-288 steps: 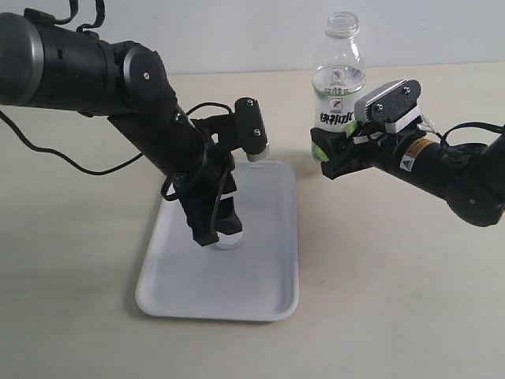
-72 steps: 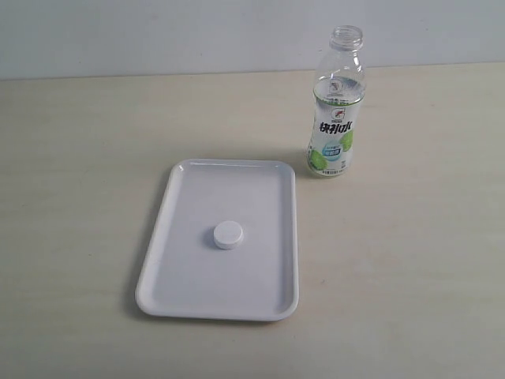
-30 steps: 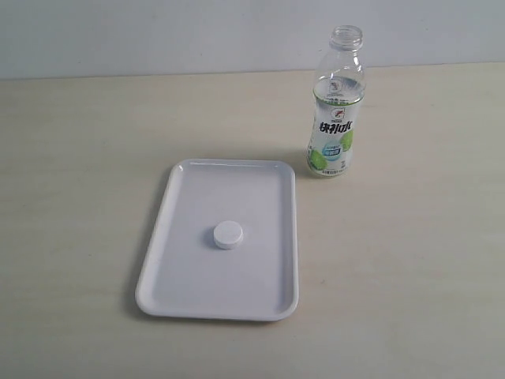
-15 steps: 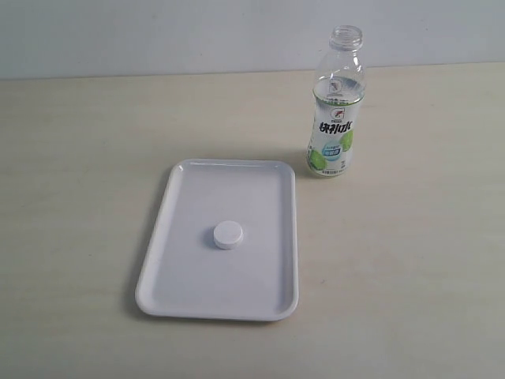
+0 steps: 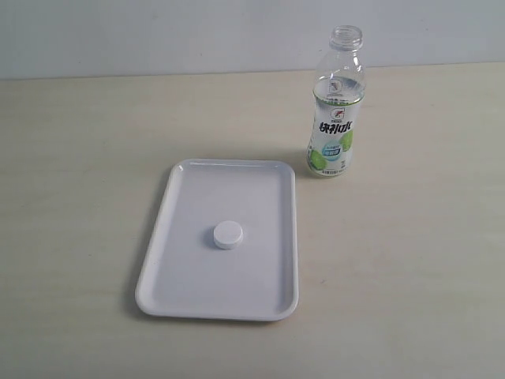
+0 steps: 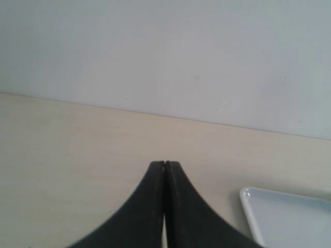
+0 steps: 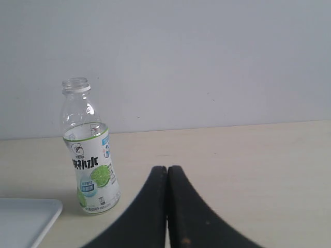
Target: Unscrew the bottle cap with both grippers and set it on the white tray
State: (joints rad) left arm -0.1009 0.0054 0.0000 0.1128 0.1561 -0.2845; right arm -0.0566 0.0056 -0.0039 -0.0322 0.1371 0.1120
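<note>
bottle cap (image 5: 228, 234) alone on white tray (image 5: 197, 288), open from above, bottle (image 5: 334, 118) upright off its far right corner

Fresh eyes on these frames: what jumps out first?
The bottle cap lies alone on the white tray; the bottle stands uncapped and upright off the tray's far right corner. No arm shows in the exterior view; the left pincer and right pincer are shut, holding nothing.

The exterior camera looks down on the bench (image 5: 79, 158), bottle (image 5: 335, 118) at one o'clock. Wrist cameras sit low behind left claw (image 6: 164, 164) and right claw (image 7: 167, 168), facing the wall (image 6: 165, 51); all share the white tray (image 5: 197, 205).
</note>
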